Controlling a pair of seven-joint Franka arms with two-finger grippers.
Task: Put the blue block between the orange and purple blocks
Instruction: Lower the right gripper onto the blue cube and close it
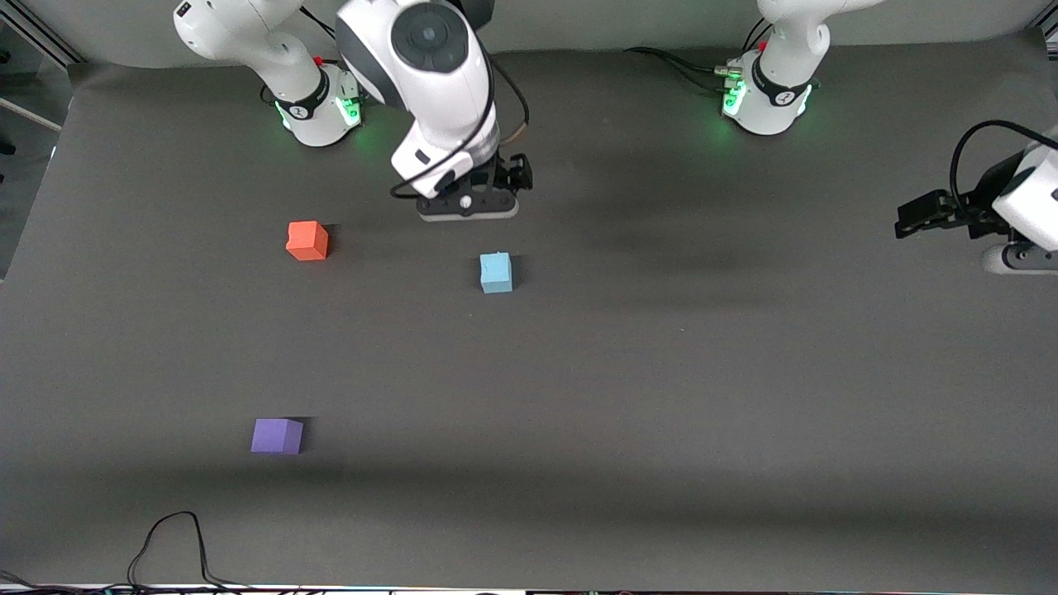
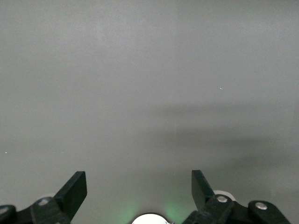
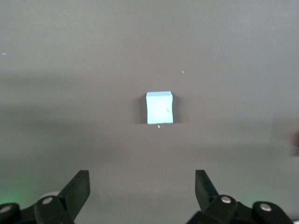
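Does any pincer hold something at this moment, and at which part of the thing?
Nothing is held. The right pincer is open above the table with the blue block lying free ahead of it. The left pincer is open too, waiting over bare table.

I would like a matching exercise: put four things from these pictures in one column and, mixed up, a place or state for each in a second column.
1. blue block
2. purple block
3. orange block
4. left end effector

A. nearest the front camera
B. open over bare table, waiting
C. under the open right end effector
D. near the right arm's base

Pairs: 1-C, 2-A, 3-D, 4-B
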